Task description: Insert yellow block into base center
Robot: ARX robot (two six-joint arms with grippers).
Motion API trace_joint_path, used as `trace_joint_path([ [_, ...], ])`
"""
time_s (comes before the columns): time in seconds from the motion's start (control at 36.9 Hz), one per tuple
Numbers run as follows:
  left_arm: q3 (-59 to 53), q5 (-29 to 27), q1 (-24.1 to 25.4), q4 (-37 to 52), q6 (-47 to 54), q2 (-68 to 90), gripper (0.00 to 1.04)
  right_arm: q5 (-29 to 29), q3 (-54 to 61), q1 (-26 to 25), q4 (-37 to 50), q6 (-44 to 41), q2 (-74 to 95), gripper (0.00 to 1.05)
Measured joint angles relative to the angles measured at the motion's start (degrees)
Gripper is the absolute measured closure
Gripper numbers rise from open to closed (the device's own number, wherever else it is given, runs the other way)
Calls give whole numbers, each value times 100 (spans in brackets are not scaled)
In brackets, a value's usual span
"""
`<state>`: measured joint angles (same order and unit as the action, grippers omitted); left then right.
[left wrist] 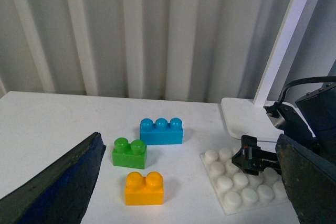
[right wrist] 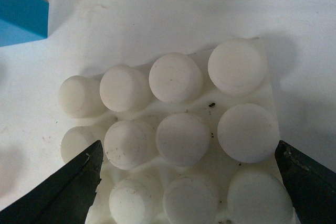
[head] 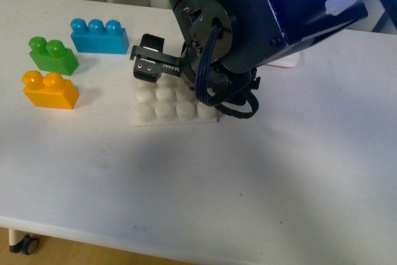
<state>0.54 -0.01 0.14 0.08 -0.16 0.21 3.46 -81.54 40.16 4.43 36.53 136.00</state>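
Observation:
The yellow block sits on the white table at the left, clear of both grippers; it also shows in the left wrist view. The white studded base lies mid-table. My right gripper hovers low over the base's far part, open and empty. In the right wrist view its fingers straddle the base, with the gripper above the studs. My left gripper is open and empty, held high and back, looking at the block and the base. I do not see it in the front view.
A green two-stud brick and a blue three-stud brick stand behind the yellow block. A smooth white lamp stand base with a post is just behind the studded base. The table's front edge is near.

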Motion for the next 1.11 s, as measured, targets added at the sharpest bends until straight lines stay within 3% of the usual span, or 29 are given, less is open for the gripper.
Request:
trace_joint_path([
  [0.33,0,0,0,0,0,0,6,-334,1180,-597,826,597,-691,9],
  [0.49,0,2,0,0,0,0,6,-629,2203,-1353,1484,680,-1878,9],
  [0.7,0,0,0,0,0,0,6,-973,3679,-2448,1875,-55,-3668,9],
  [0.87,0,0,0,0,0,0,6,-1606,4852,-3908,1580,-970,-5676,9],
  [0.89,0,2,0,0,0,0,6,-1582,5016,-4113,1683,-1152,-5949,11],
  [0.95,0,2,0,0,0,0,6,-1043,5716,-4481,3097,-2009,-6526,22],
  [0.98,0,2,0,0,0,0,6,-1062,5895,-4594,3397,-2321,-6706,26],
  [1.11,0,0,0,0,0,0,6,-1432,6664,-5090,3491,-3193,-7989,48],
])
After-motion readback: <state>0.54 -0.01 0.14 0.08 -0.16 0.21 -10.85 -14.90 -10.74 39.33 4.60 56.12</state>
